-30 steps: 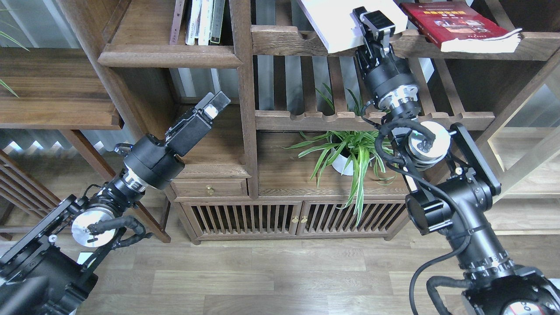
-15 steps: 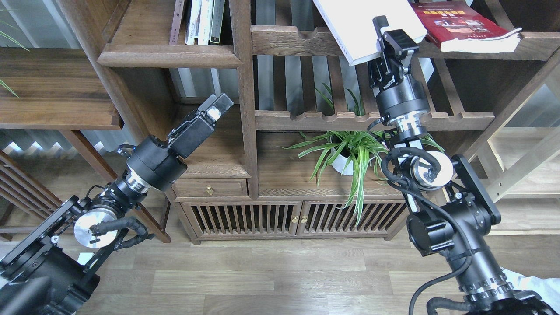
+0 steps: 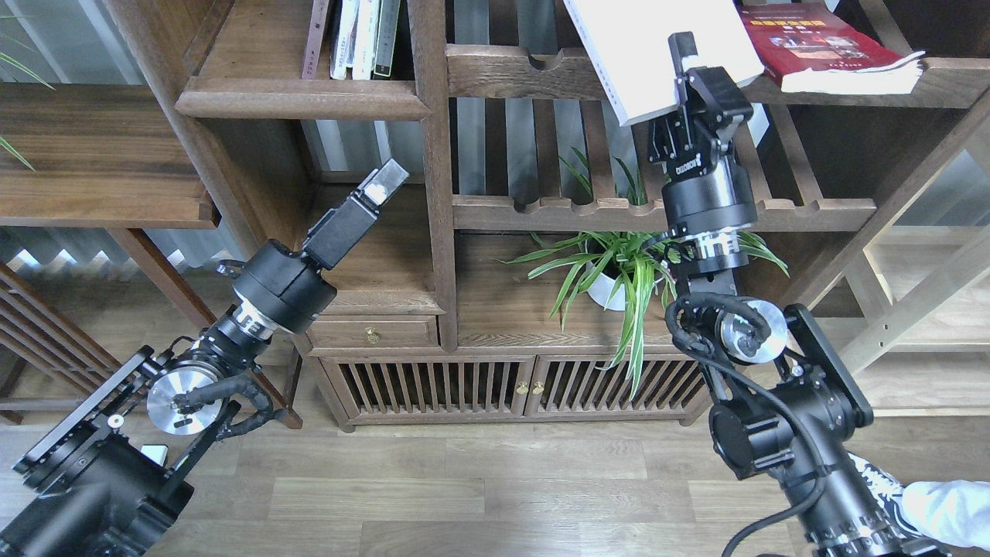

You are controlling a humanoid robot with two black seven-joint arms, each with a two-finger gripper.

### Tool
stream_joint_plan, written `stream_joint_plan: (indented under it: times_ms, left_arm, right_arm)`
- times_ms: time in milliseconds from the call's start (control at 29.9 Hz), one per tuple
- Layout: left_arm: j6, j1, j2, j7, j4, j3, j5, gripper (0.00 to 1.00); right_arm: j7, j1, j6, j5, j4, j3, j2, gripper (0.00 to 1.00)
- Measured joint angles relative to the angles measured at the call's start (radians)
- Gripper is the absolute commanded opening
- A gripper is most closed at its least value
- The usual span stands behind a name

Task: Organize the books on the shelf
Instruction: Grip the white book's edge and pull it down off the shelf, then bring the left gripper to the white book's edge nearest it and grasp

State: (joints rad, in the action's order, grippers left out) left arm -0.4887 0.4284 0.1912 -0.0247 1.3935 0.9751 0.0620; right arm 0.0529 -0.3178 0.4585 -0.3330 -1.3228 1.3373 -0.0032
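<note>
Two paperbacks show on the slatted upper rack: one thick white book [image 3: 657, 46] and one red book with a yellow band [image 3: 820, 42]. The right gripper [image 3: 684, 70] has its jaws clamped on the white book's lower edge. The left gripper [image 3: 383, 179] is empty, jaws together.

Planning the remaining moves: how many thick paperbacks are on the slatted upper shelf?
2: the white book in the right claw, and the red book lying beside it. Others may sit above frame.
</note>
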Motion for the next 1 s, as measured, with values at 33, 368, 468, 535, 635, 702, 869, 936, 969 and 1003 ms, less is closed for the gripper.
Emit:
stream_joint_plan:
  times_ms: [33, 368, 468, 535, 635, 702, 869, 936, 969, 1003]
  left_arm:
    - [0.0, 0.001, 0.0, 0.0, 0.0, 0.0, -0.014, 0.99]
    - [0.0, -0.011, 0.001, 0.003, -0.013, -0.024, -0.077, 0.99]
    - [0.0, -0.006, 0.001, 0.003, -0.013, -0.062, -0.109, 0.98]
    - [0.0, -0.003, 0.005, 0.008, -0.013, -0.076, -0.132, 0.98]
    - [0.0, -0.002, 0.01, 0.037, -0.01, -0.08, -0.179, 0.97]
    - [0.0, -0.001, 0.011, 0.065, -0.009, -0.08, -0.217, 0.97]
    - [0.0, 0.0, 0.012, 0.09, -0.008, -0.076, -0.259, 0.96]
    - [0.0, 0.0, 0.013, 0.09, -0.008, -0.07, -0.262, 0.95]
    - [0.0, 0.0, 0.013, 0.09, -0.008, -0.069, -0.263, 0.95]
    - [0.0, 0.001, 0.014, 0.091, -0.008, -0.068, -0.263, 0.96]
  right_arm:
    - [-0.001, 0.011, 0.012, 0.0, 0.0, -0.012, 0.0, 0.02]
    - [-0.001, 0.068, 0.03, 0.003, -0.005, -0.132, 0.003, 0.02]
    - [-0.005, 0.069, 0.03, 0.007, -0.007, -0.154, 0.003, 0.02]
    - [-0.008, 0.069, 0.03, 0.01, -0.007, -0.17, 0.003, 0.02]
    - [-0.012, 0.069, 0.03, 0.012, -0.007, -0.194, 0.003, 0.01]
    - [-0.013, 0.069, 0.03, 0.015, -0.007, -0.209, 0.003, 0.01]
    - [-0.014, 0.069, 0.03, 0.023, -0.007, -0.232, 0.003, 0.01]
    - [-0.014, 0.07, 0.03, 0.025, -0.007, -0.24, 0.003, 0.01]
    - [-0.015, 0.07, 0.03, 0.026, -0.007, -0.246, 0.003, 0.01]
    - [-0.015, 0.071, 0.03, 0.027, -0.007, -0.251, 0.003, 0.02]
